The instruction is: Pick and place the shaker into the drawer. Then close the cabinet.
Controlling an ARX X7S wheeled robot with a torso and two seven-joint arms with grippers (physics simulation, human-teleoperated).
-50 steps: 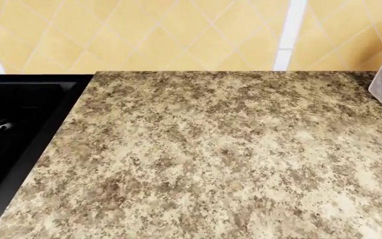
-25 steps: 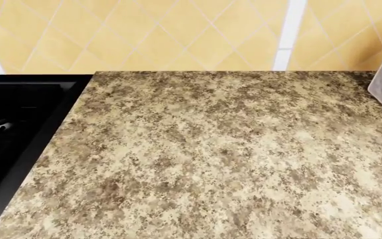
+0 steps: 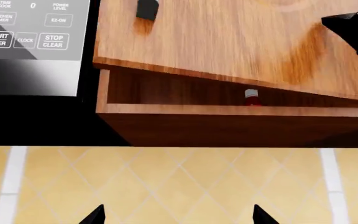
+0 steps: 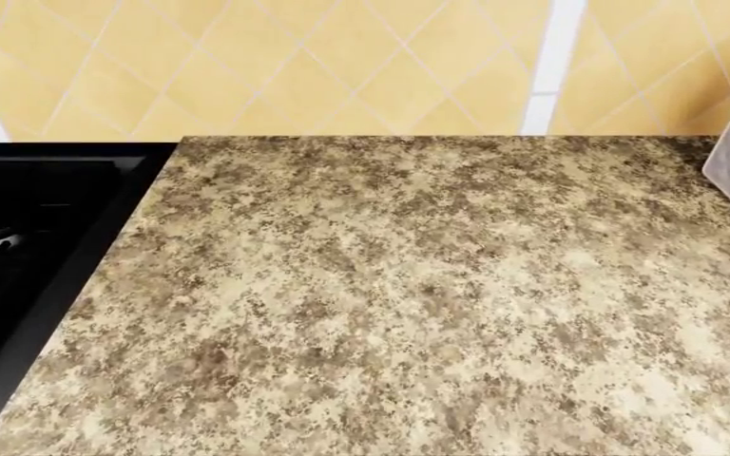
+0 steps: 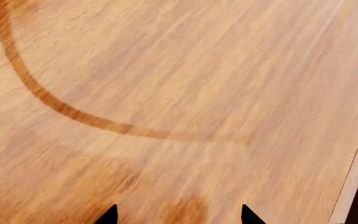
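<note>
My left gripper (image 3: 174, 215) is spread, nothing between its tips, facing the cabinet (image 3: 241, 42). The drawer (image 3: 229, 109) stands partly out beside the microwave panel (image 3: 33, 32); the small red shaker (image 3: 251, 97) sits inside. My right gripper (image 5: 175, 213), tips apart, hovers close over a wood front (image 5: 166, 93). From the head, mostly countertop (image 4: 416, 304).

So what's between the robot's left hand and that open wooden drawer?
Only open air, seen in the left wrist view, separates the left hand from the drawer.
</note>
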